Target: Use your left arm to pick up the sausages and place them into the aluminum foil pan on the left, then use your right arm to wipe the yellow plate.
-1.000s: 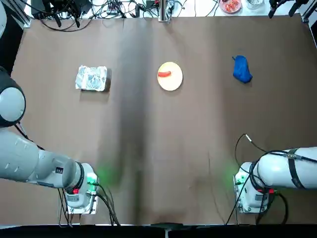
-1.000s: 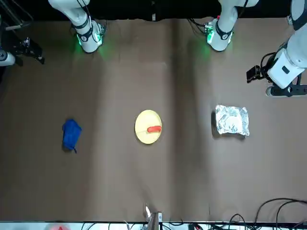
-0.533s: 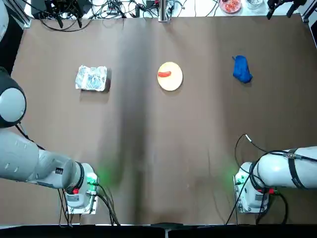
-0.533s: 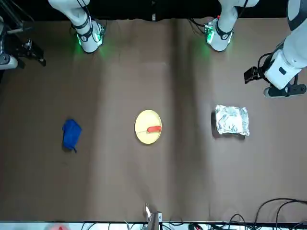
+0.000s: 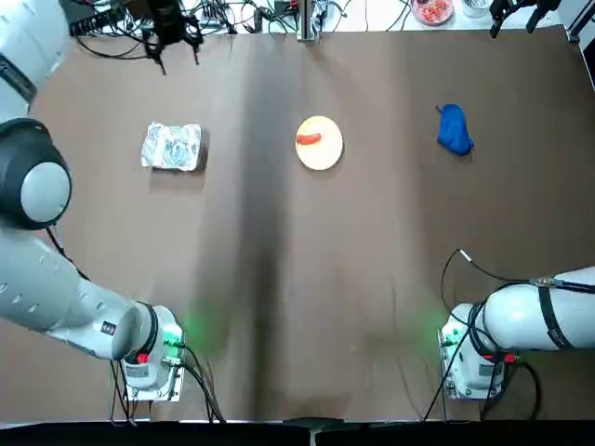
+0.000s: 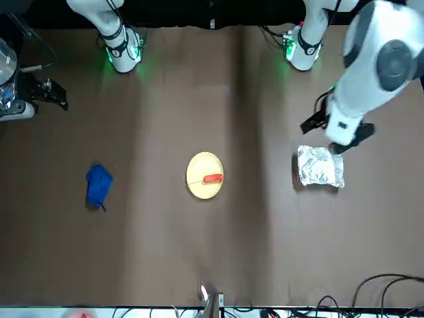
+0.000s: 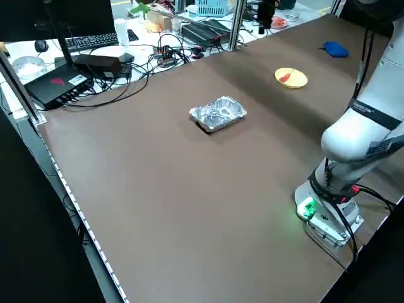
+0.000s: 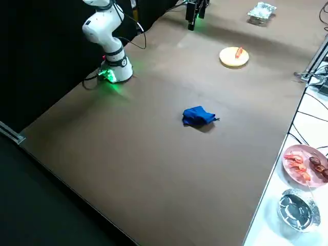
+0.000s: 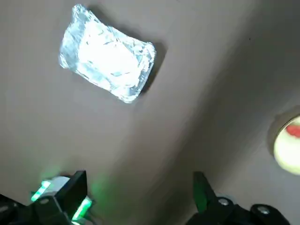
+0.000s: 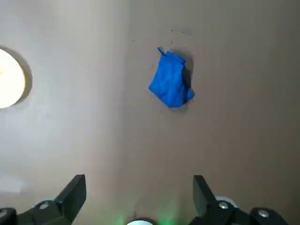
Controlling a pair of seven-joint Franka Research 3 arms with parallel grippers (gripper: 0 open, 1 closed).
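While sausages (image 5: pixel 309 139) sit on yellow plate (image 5: pixel 320 153): nothing grasped
left gripper (image 9: pixel 139 197): fingers spread, high near aluminum foil pan (image 9: pixel 107 60)
advice: center over sausage, descend straight

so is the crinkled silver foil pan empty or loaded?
Empty: the crinkled silver foil pan shows only bare foil; the red-orange sausage lies on the round yellow plate.

Left arm reaches high over the table, its big white elbow looming in the front view. The left gripper (image 9: pixel 139 197) hangs well above the surface with its fingers (image 9: pixel 75 188) spread wide, nothing between them. The right gripper (image 10: pixel 139 194) hangs high too, fingers (image 10: pixel 199 187) parted and empty. Both bases glow green at the near edge.
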